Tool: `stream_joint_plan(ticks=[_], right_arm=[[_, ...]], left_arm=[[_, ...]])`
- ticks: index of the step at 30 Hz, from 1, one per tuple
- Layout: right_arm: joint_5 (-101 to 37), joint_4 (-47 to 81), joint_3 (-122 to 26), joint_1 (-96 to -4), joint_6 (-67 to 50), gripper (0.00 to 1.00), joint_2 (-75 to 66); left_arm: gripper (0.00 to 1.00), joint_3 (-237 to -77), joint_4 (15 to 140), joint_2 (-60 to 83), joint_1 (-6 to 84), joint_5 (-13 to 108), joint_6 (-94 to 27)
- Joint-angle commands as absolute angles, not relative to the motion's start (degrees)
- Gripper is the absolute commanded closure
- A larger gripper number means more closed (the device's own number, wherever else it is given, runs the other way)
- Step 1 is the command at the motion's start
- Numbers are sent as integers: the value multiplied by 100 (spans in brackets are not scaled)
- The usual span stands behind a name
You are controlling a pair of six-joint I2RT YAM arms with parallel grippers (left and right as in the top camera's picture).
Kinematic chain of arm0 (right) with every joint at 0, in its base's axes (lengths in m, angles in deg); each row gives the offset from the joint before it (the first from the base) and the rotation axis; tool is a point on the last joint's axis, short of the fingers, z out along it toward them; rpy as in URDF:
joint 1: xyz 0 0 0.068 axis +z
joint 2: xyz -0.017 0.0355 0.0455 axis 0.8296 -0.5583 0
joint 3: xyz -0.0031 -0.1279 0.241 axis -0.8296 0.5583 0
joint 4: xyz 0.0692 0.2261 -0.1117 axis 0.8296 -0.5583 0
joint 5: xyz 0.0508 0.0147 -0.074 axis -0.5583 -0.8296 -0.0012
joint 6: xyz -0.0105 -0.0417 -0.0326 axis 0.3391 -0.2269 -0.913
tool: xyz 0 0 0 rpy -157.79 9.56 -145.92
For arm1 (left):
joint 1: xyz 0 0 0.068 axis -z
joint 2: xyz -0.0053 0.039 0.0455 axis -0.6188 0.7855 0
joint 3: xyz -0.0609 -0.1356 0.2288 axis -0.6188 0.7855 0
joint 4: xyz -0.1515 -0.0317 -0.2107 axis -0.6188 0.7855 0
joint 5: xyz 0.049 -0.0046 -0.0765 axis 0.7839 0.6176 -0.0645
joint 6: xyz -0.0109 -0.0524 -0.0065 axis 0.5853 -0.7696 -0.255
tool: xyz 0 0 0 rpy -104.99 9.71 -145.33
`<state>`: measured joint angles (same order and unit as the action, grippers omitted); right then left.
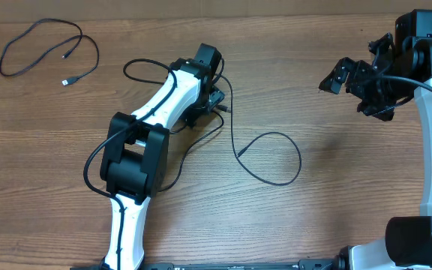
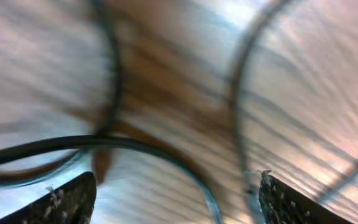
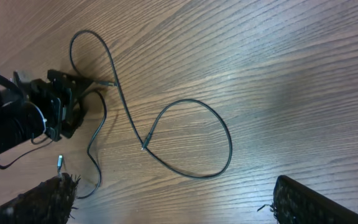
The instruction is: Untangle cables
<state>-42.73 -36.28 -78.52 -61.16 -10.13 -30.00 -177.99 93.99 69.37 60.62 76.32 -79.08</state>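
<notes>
Thin black cables lie tangled around my left gripper at the table's middle, and one loop trails off to the right. In the left wrist view my left gripper is low over the table and open. Blurred cable strands run between and ahead of its fingers. My right gripper is open and empty, raised at the far right, well away from the cables. The right wrist view shows the gripper, the loop, a silver-tipped plug and the left gripper.
A separate black cable with a silver plug end lies coiled loosely at the far left of the wooden table. The left arm's white links and black base joint stretch across the table's left middle. Thicker arm wiring runs along both arms.
</notes>
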Motion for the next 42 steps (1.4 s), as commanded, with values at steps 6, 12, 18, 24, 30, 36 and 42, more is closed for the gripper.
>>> stream_joint_plan(ticks=[6,12,18,24,30,36,42], right_arm=[[-4304,-3603,-7865,-6097,-1000,0,-2926],[-4304,-3603,-7865,-6097,-1000,0,-2926],[-4304,-3603,-7865,-6097,-1000,0,-2926],[-4304,-3603,-7865,-6097,-1000,0,-2926],[-4304,-3603,-7865,-6097,-1000,0,-2926],[-4304,-3603,-7865,-6097,-1000,0,-2926],[-4304,-3603,-7865,-6097,-1000,0,-2926]], left_arm=[[19,-17751,9364,6994,6073,7166,-7320],[18,-17650,9624,6994,6051,7639,-7467],[19,-17650,9716,6996,5973,7687,-7430],[19,-17506,9578,6996,5999,7687,-7430],[20,-17277,9355,6996,6001,7674,-7408],[23,-17097,9307,6996,6030,7737,-7340],[23,-17067,9342,6996,6156,8102,-7122]])
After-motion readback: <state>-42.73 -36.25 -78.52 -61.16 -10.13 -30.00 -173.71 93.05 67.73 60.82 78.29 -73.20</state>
